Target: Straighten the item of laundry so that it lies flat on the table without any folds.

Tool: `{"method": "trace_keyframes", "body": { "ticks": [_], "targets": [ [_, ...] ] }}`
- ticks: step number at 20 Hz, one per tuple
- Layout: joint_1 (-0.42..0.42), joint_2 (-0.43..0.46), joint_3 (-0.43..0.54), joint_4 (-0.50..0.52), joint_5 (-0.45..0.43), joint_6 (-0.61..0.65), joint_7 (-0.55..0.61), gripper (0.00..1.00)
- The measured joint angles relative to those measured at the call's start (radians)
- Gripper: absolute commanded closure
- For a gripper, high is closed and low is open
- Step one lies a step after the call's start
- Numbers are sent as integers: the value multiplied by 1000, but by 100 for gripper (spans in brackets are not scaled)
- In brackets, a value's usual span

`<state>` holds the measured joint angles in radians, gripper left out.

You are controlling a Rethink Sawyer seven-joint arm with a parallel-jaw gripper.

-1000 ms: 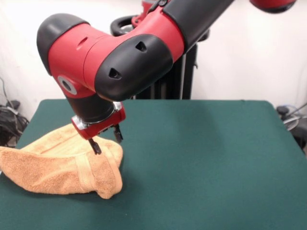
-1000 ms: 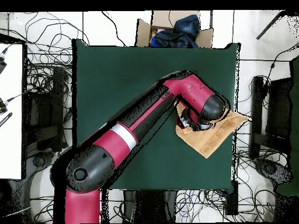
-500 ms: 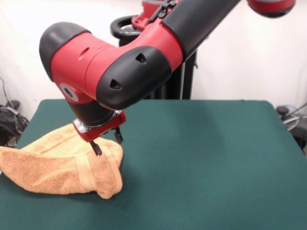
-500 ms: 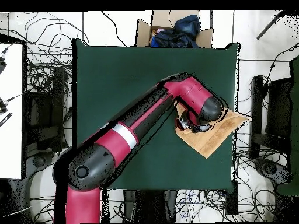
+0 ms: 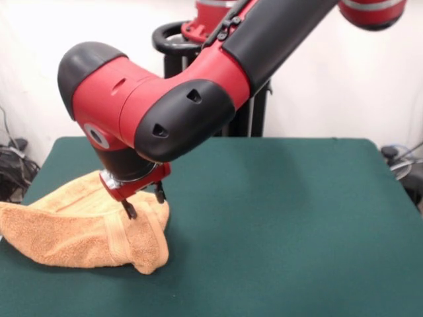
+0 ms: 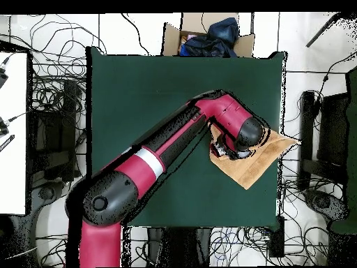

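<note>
The towel [image 5: 86, 224] lies bunched and folded over on itself at one side of the table [image 5: 284, 224], one tip reaching the table's edge — far from flat. The gripper [image 5: 144, 201] hangs right above the towel's raised folded edge, its two dark fingers [image 5: 130, 210] spread apart with nothing between them, tips just at the cloth. That placement reads as lining up to pinch the top layer, since peeling the upper fold away from the towel's bulk, toward the bare green beside it, looks like the way to open it out.
</note>
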<state>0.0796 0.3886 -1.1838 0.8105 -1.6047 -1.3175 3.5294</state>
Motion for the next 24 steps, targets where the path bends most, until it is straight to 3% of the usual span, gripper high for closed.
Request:
{"method": "trace_keyframes", "body": {
  "ticks": [10, 24],
  "targets": [
    [0, 26, 0, 0, 0, 89, 0, 0],
    [0, 27, 0, 0, 0, 90, 0, 0]
  ]
}}
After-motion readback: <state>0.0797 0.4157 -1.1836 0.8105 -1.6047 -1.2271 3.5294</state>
